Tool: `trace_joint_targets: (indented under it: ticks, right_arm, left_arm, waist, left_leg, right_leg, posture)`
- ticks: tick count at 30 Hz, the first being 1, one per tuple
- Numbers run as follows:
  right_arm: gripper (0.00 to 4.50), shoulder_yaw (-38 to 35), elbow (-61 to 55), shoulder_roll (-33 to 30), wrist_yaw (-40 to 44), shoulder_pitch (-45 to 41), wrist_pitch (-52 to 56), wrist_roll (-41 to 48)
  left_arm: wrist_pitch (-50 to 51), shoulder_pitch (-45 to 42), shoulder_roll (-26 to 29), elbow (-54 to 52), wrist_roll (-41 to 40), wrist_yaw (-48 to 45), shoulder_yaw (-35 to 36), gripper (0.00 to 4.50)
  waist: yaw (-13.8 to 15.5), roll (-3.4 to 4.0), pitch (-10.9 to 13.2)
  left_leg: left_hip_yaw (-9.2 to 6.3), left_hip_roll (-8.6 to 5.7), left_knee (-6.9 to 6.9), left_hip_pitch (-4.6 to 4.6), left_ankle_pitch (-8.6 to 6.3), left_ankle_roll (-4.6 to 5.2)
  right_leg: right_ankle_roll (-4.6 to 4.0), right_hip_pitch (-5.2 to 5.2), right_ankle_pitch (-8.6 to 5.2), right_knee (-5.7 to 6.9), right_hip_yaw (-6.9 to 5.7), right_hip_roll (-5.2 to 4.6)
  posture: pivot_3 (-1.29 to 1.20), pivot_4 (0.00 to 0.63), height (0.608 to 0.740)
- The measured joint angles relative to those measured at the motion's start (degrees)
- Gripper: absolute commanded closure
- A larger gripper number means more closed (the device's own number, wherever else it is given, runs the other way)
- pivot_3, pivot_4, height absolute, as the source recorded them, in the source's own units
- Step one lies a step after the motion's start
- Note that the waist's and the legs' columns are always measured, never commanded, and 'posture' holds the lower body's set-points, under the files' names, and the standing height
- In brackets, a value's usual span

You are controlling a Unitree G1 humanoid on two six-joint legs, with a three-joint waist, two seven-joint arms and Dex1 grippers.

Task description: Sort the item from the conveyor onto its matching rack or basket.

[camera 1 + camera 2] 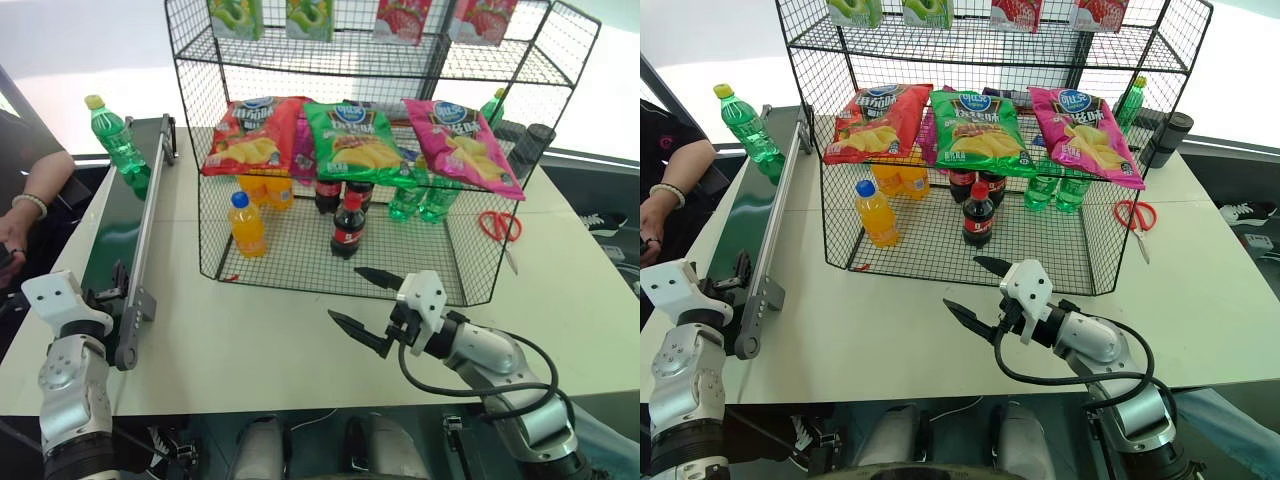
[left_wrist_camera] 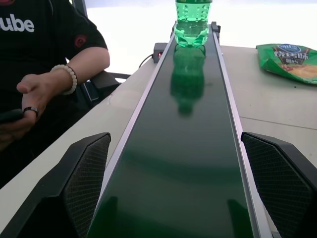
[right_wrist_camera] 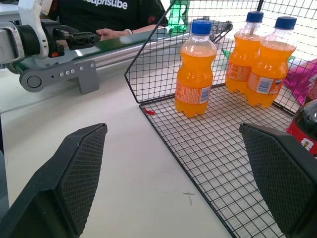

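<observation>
1. We see the green soda bottle (image 1: 118, 140) with its yellow cap standing upright at the far end of the conveyor (image 1: 112, 240), untouched.
2. Our left gripper (image 2: 178, 198) sits at the belt's near end, fingers spread wide to either side of it, holding nothing.
3. Our right gripper (image 1: 365, 300) hovers over the white table (image 1: 260, 340), just in front of the black wire rack (image 1: 300, 260), fingers wide apart and empty.
4. On the rack's bottom tier stand orange-drink bottles (image 3: 195, 69), cola bottles (image 1: 347, 225) and other green bottles; chip bags (image 1: 355, 140) lie above.
5. A person's hand (image 2: 34, 91) rests beside the conveyor.
</observation>
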Motion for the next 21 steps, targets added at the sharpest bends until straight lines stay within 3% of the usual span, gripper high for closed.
trace_joint_targets:
  ticks: [21]
  right_arm:
    - [0.05, 0.0, 1.0, 0.0, 0.4, 0.3, -0.1, 0.0]
  left_arm:
    - [-1.1, -0.2, -1.0, 0.0, 0.2, 0.1, -0.1, 0.0]
  waist:
    - [0.0, 0.0, 0.0]
  left_leg:
    - [0.0, 0.0, -0.01, -0.02, 0.0, 0.0]
  right_leg:
    - [0.0, -0.02, 0.0, -0.02, 0.0, -0.02]
  posture:
    - [0.0, 0.15, 0.735]
